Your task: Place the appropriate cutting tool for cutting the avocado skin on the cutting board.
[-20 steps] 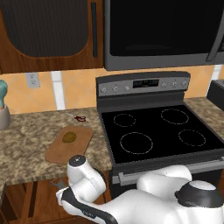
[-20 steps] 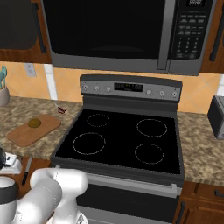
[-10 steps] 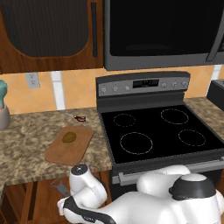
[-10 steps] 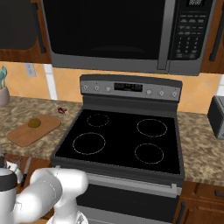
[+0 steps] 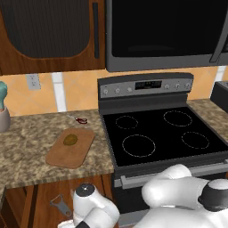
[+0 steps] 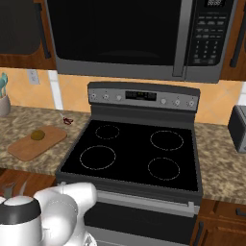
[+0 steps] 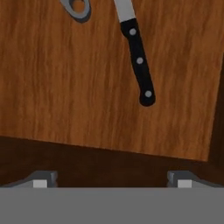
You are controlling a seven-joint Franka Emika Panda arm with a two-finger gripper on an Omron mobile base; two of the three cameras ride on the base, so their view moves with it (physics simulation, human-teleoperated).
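Observation:
In the hand view the knife (image 7: 139,61) lies on the brown wooden floor of a drawer, its black riveted handle toward me and its silver blade running off the top edge. My gripper (image 7: 111,180) hovers above it, open, both fingertips (image 7: 41,179) spread wide with nothing between them; the handle's end sits above and slightly right of the gap. The cutting board (image 5: 71,148) (image 6: 33,143) rests on the granite counter left of the stove, and the avocado (image 5: 70,139) (image 6: 38,135) sits on its far end.
A grey peeler (image 7: 78,8) (image 5: 60,205) lies in the same drawer, left of the knife. Small red-handled scissors (image 5: 81,120) (image 6: 68,120) lie on the counter behind the board. The black stove (image 5: 160,133) is to the right, and a utensil holder (image 5: 3,113) stands far left.
The arm's white elbow has sunk lower toward the drawer below the counter. Board, avocado and scissors have not moved.

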